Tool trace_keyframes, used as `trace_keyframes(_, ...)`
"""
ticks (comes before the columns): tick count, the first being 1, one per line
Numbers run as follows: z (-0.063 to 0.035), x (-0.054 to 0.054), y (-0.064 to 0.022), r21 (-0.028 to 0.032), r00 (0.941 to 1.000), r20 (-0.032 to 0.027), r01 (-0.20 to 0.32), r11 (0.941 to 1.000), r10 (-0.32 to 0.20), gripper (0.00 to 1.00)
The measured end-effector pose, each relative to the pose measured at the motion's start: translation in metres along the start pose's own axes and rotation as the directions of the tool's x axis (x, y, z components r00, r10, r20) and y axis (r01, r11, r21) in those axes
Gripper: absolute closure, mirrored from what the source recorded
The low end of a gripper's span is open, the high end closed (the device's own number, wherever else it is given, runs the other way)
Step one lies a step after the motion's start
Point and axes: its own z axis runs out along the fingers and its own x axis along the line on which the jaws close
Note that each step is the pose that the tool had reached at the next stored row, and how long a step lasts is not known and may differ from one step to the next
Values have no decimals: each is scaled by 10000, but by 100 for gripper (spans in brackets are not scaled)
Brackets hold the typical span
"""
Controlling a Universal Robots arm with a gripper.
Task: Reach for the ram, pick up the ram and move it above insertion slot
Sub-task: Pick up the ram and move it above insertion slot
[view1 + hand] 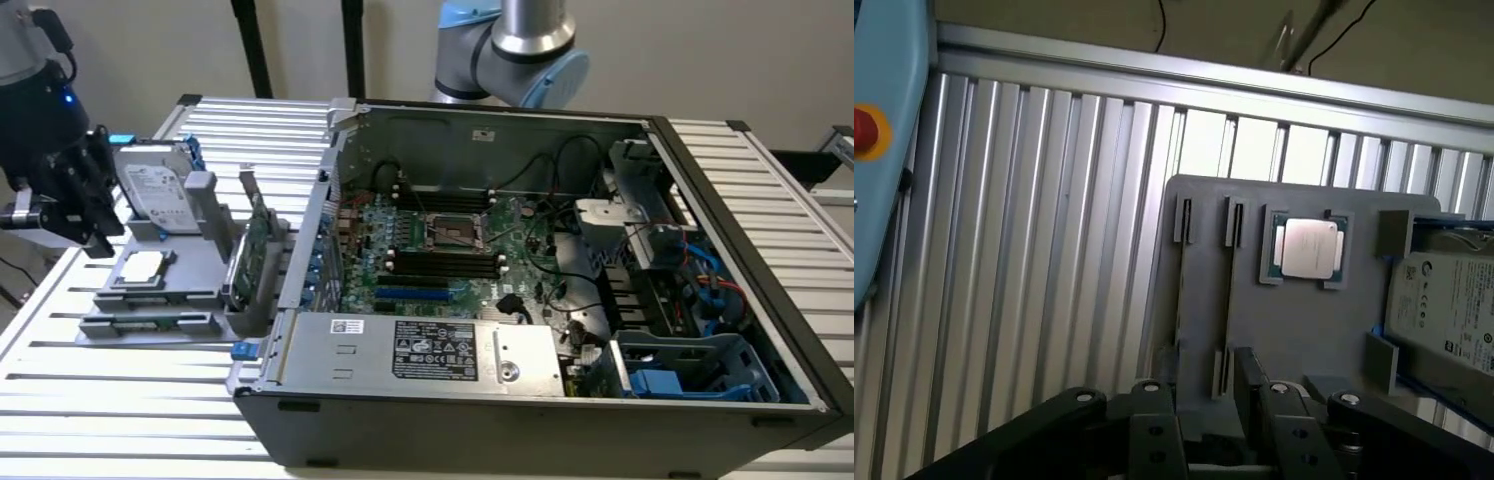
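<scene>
The ram (1228, 295) is a thin stick standing on edge between two pairs of slots in the grey holder (1294, 330). In the exterior view the ram (158, 322) is a narrow green strip along the holder's (180, 275) near edge. My gripper (1219, 440) hovers over that end of the holder, its dark fingers (1154, 435) spread apart with nothing between them. From outside, the gripper (96, 225) hangs at the exterior view's left, above and beside the holder. The dark memory slots (441, 263) lie on the motherboard in the open computer case (694, 160).
The holder also carries a silver hard drive (150, 185) with blue rails, a processor chip (143, 266) and an upright green expansion card (254, 250). A ribbed metal table (120, 400) bears everything. A red button (862, 130) sits on a blue box beside the table.
</scene>
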Motion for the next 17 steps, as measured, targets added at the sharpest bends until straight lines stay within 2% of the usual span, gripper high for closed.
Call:
trace_keyframes(6, 90, -1, 1, 163, 9997, -31, 226, 9996, -225, 64)
trace_keyframes(9, 139, -1, 0, 221, 9993, -44, 367, 9991, -366, 64)
trace_keyframes(13, 210, -1, -2, 258, 9986, -50, 528, 9983, -527, 64)
trace_keyframes(17, 282, -2, -4, 260, 9979, -47, 650, 9975, -649, 64)
